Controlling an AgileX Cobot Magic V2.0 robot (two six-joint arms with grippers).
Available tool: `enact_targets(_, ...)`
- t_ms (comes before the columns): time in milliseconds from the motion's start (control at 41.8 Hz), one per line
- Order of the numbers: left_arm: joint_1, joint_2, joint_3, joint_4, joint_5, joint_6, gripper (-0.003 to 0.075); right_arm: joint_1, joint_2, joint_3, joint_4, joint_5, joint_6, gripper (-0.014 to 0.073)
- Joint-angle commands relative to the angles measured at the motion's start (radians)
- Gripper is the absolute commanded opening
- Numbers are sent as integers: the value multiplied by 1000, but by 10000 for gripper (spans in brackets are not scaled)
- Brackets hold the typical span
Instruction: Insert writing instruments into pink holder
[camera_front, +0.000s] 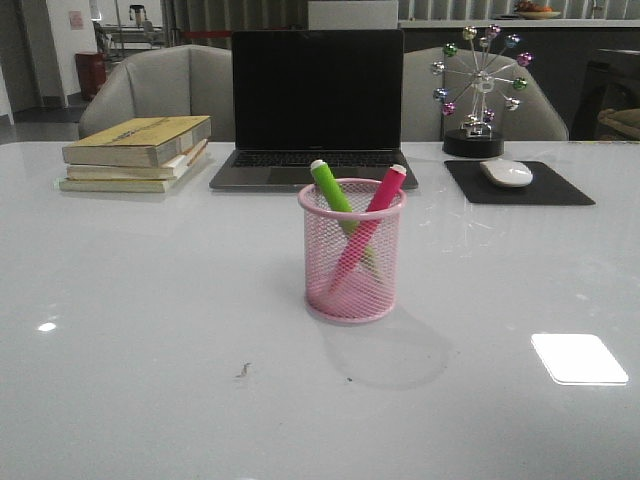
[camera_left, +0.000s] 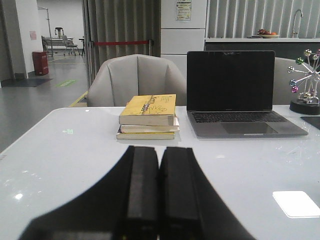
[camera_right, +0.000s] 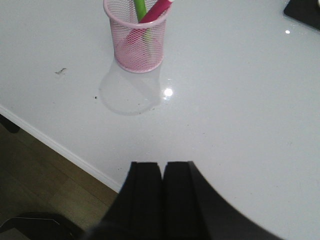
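Note:
The pink wire-mesh holder (camera_front: 351, 250) stands upright in the middle of the white table. Inside it lean the lime green marker (camera_front: 331, 187) and the magenta-pink marker (camera_front: 378, 200), crossing each other, their tops above the rim. From the right wrist view, the holder (camera_right: 135, 37) with both markers is well ahead of my right gripper (camera_right: 162, 165), which is shut and empty near the table's front edge. My left gripper (camera_left: 159, 150) is shut with nothing in it, over bare table short of the books. Neither gripper shows in the front view.
A stack of books (camera_front: 138, 152) lies at the back left. An open laptop (camera_front: 315, 110) sits behind the holder. A mouse (camera_front: 506, 173) on a black pad (camera_front: 520, 185) and a ferris-wheel ornament (camera_front: 480, 90) are at the back right. Chairs stand behind the table.

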Motion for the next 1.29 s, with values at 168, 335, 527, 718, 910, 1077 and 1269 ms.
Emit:
enact_targets(168, -1, -20, 3, -10, -92, 1, 91, 1, -2, -27, -15, -61, -3, 58)
enact_targets(335, -1, -20, 3, -10, -92, 1, 91, -2, -28, -22, -12, -61, -3, 58)
enact_targets(527, -1, -20, 3, -10, -92, 1, 91, -180, -184, 97, -10, -249, -3, 58)
enact_targets(718, -1, -20, 3, -10, -92, 1, 91, -385, -412, 325, 1, -491, -3, 58)
enact_targets(910, -1, -20, 3, -10, -92, 1, 91, -480, -576, 494, 25, -610, -3, 58)
enact_targets(1077, -1, -20, 3, -10, -92, 1, 91, -497, -615, 584, 39, -685, -3, 58)
enact_targets(1269, -1, -20, 3, -10, -92, 1, 91, -513, -615, 581, 43, -673, -3, 58)
